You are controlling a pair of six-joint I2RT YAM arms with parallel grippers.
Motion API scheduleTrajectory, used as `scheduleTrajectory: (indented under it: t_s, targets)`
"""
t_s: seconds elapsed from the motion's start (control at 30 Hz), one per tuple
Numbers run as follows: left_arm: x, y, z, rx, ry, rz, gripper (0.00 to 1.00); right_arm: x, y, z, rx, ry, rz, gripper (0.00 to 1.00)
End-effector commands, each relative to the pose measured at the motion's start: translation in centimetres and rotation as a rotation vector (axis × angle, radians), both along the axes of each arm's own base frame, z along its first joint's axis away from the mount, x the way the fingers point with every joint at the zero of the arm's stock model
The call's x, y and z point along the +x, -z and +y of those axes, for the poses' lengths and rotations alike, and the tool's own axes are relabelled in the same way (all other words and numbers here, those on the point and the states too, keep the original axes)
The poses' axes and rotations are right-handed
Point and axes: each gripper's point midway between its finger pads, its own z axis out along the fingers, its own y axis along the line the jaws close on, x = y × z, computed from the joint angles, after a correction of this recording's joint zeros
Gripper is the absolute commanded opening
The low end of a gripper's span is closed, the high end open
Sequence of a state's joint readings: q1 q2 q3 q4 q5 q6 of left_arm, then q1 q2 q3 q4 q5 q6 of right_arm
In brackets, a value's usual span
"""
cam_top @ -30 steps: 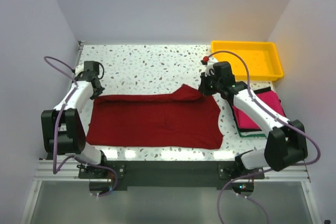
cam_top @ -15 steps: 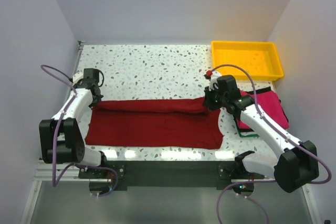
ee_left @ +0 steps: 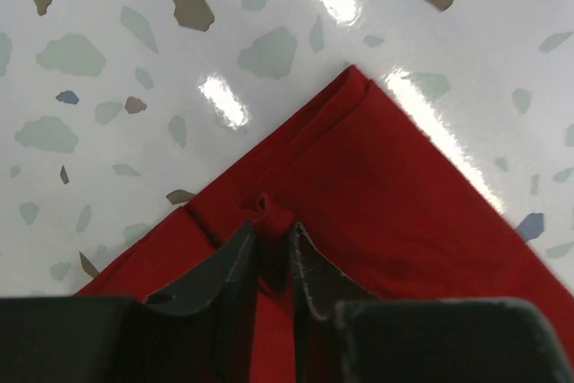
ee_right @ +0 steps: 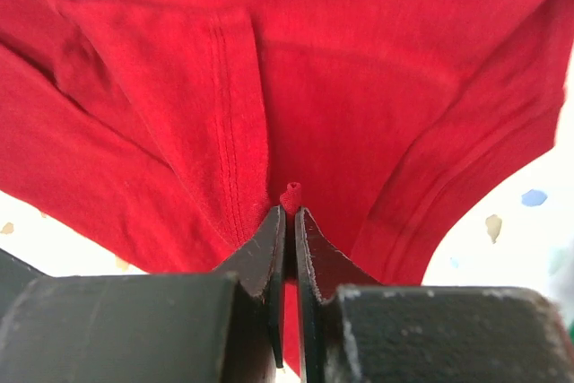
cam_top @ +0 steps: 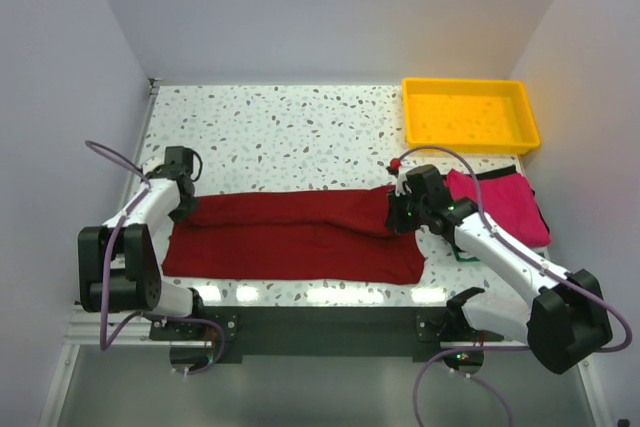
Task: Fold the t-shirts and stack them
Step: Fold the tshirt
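1. Your soft maroon t-shirt [cam_top: 290, 237] lies as a long folded band on the speckled table [cam_top: 280, 127].
2. Your right gripper [ee_right: 290, 211] clenches a small tuft beside its stitched seam.
3. Your left gripper [ee_left: 275, 229] straddles a corner tuft; you cannot tell if it grips.

You have nothing to read here; no lettering, label, brand, number or sign is legible in the top view or in either wrist view.

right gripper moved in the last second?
Yes. The right gripper, pinching the dark red cloth t-shirt, has moved down in the top view, farther from the yellow plastic tray.
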State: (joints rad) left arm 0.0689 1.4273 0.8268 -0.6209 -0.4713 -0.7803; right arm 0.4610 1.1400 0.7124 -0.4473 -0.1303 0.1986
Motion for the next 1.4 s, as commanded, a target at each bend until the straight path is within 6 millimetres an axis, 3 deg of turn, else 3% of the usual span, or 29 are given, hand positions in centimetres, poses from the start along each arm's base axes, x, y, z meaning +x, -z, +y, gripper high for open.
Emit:
scheduleTrajectory:
  t_s: [0.0, 0.13, 0.2, 0.23, 0.27, 0.3, 0.37, 0.4, 0.5, 0.67, 0.77, 0.87, 0.9, 0.97, 1.17, 1.2, 1.27, 1.3, 1.37]
  targets:
    - [-0.8, -0.2, 0.3, 0.02, -0.054, -0.031, 0.28, -1.5, 1.2, 0.3, 0.041, 0.045, 0.059, 0.06]
    - [-1.8, -0.1, 0.2, 0.013, -0.064, -0.023, 0.36, -3.6, 2.6, 0.4, 0.074, 0.076, 0.139, 0.17]
    - [-2.2, -0.4, 0.6, 0.035, -0.092, -0.028, 0.63, -5.1, 3.5, 0.3, 0.094, 0.108, 0.199, 0.24]
    - [-2.4, -0.6, 0.7, 0.04, -0.105, -0.023, 0.69, -5.7, 3.7, 0.4, 0.105, 0.111, 0.222, 0.25]
    - [-3.0, -0.8, 0.9, 0.044, -0.117, -0.006, 0.85, -6.8, 4.2, 0.3, 0.11, 0.115, 0.266, 0.29]
    - [-2.8, -1.4, 1.1, 0.054, -0.136, -0.017, 0.95, -7.4, 4.2, 0.4, 0.127, 0.124, 0.295, 0.45]
    - [-3.1, -2.2, 1.1, 0.052, -0.149, -0.032, 1.0, -8.5, 4.2, 0.4, 0.138, 0.115, 0.33, 0.71]
    - [-2.8, -2.8, 1.0, 0.042, -0.156, -0.055, 1.0, -9.0, 3.7, 0.5, 0.151, 0.103, 0.334, 0.98]
    - [-2.5, -4.8, 0.6, 0.016, -0.168, -0.117, 1.0, -8.6, 1.7, 0.5, 0.164, 0.084, 0.279, 0.99]
    - [-2.5, -10.8, 0.9, 0.025, -0.181, -0.299, 1.0, -6.4, -4.3, 0.9, 0.21, 0.047, 0.094, 0.99]
    - [-2.6, -13.3, 0.8, 0.027, -0.161, -0.376, 1.0, -5.4, -5.8, 0.5, 0.19, 0.053, 0.032, 0.99]
    - [-1.2, -14.2, -0.6, -0.034, -0.074, -0.455, 1.0, -3.9, -6.6, 2.1, 0.255, 0.03, -0.003, 0.99]
    - [-0.9, -13.5, -1.4, -0.069, -0.034, -0.454, 1.0, -2.7, -7.3, 3.2, 0.299, 0.007, -0.045, 0.99]
    - [0.8, -13.5, -2.2, -0.102, 0.023, -0.5, 1.0, -1.7, -6.8, 4.7, 0.33, -0.025, -0.018, 0.99]
    - [4.6, -9.0, -6.8, -0.198, 0.237, -0.396, 1.0, 3.5, -5.9, 8.3, 0.365, -0.056, -0.031, 0.99]
    - [4.9, -7.5, -7.0, -0.192, 0.24, -0.344, 1.0, 4.0, -4.4, 8.7, 0.357, -0.059, 0.013, 0.99]
    - [5.3, -6.2, -7.7, -0.188, 0.265, -0.298, 1.0, 5.1, -3.6, 9.3, 0.35, -0.055, 0.023, 0.99]
    - [5.2, -4.7, -7.9, -0.192, 0.272, -0.25, 1.0, 5.6, -1.9, 9.4, 0.325, -0.044, 0.053, 0.99]
    - [5.3, -3.4, -7.9, -0.189, 0.272, -0.221, 1.0, 6.5, -1.2, 9.6, 0.309, -0.033, 0.058, 0.99]
